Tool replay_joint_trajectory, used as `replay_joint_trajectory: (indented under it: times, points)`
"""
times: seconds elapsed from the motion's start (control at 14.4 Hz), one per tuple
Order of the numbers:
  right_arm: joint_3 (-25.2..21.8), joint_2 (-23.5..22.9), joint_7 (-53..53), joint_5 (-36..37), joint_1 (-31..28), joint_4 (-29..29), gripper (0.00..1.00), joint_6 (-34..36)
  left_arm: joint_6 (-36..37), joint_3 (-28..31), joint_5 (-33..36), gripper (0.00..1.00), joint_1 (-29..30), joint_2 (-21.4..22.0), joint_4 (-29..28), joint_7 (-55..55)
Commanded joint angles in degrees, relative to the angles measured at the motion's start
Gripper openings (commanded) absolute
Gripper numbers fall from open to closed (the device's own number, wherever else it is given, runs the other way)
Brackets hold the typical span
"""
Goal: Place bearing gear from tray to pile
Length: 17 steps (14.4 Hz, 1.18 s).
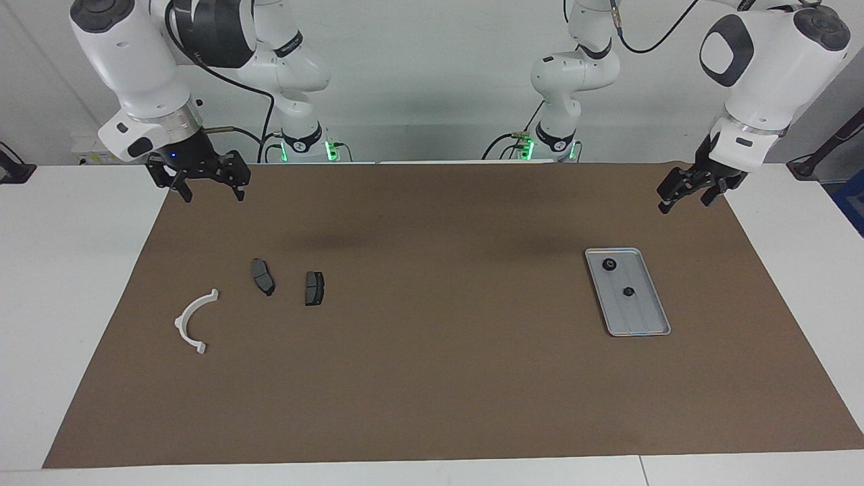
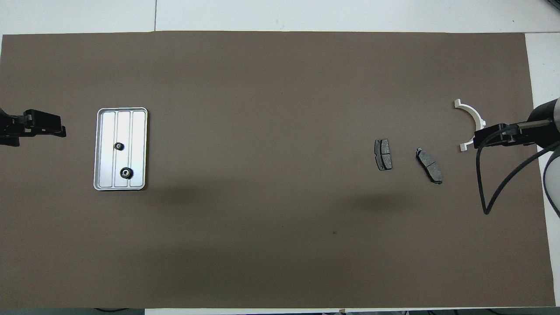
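The silver tray (image 1: 649, 316) lies on the brown mat toward the left arm's end; it also shows in the overhead view (image 2: 139, 131). Two small black bearing gears sit in it: one (image 1: 609, 264) (image 2: 126, 173) nearer to the robots, the other (image 1: 628, 291) (image 2: 118, 146) farther. The pile lies toward the right arm's end: a white half-ring bracket (image 1: 196, 320) (image 2: 470, 114) and two dark pads (image 1: 262, 277) (image 1: 314, 288), the same pads in the overhead view (image 2: 429, 165) (image 2: 383, 154). My left gripper (image 1: 685, 202) (image 2: 61, 130) hangs open and empty above the mat beside the tray. My right gripper (image 1: 212, 192) (image 2: 477, 138) hangs open and empty over the mat near the pile.
The brown mat (image 1: 432, 378) covers most of the white table (image 1: 61, 270). A black cable (image 2: 494, 183) loops from the right arm's wrist.
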State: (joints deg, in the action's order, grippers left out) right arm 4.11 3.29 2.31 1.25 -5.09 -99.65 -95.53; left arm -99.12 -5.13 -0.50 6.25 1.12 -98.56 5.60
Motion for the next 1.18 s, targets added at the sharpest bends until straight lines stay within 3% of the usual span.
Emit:
replay_joint_trajectory:
  times: [0.0,0.69,1.11]
  points:
    - [0.29,1.63,0.06,-0.81,-0.36,-2.22,1.0,-2.02,0.95,0.47,1.11,1.0,-0.53,-0.68,1.27,-0.5]
    - [0.29,1.98,0.67,-0.82,-0.36,-3.1,1.0,-2.73,0.52,1.09,1.02,1.0,-0.53,-0.51,1.18,0.29]
    - [0.2,1.98,0.76,-0.81,-0.44,-3.1,1.0,-2.73,-5.55,1.18,1.11,1.0,-1.06,2.48,-7.78,3.1]
